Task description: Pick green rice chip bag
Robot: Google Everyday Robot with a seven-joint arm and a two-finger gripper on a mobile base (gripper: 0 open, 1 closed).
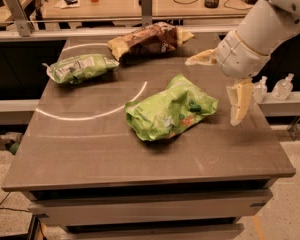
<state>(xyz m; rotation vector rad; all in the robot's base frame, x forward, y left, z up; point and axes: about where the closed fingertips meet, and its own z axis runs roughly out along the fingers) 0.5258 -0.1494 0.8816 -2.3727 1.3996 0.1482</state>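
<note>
The green rice chip bag [170, 109] is a large crinkled bright lime-green bag with small dark green and orange prints. It lies flat near the middle of the brown table [90, 149]. My gripper [217, 86] hangs just to the right of the bag, above the table's right side. Its two cream fingers are spread wide apart, one [202, 59] pointing left above the bag's far corner and one [240, 101] pointing down beside the bag's right edge. It holds nothing.
A smaller, duller green bag with a white label [80, 68] lies at the back left. A brown-and-yellow bag [147, 40] lies at the back middle. Clear bottles [272, 89] stand on a ledge to the right. A desk with clutter runs behind.
</note>
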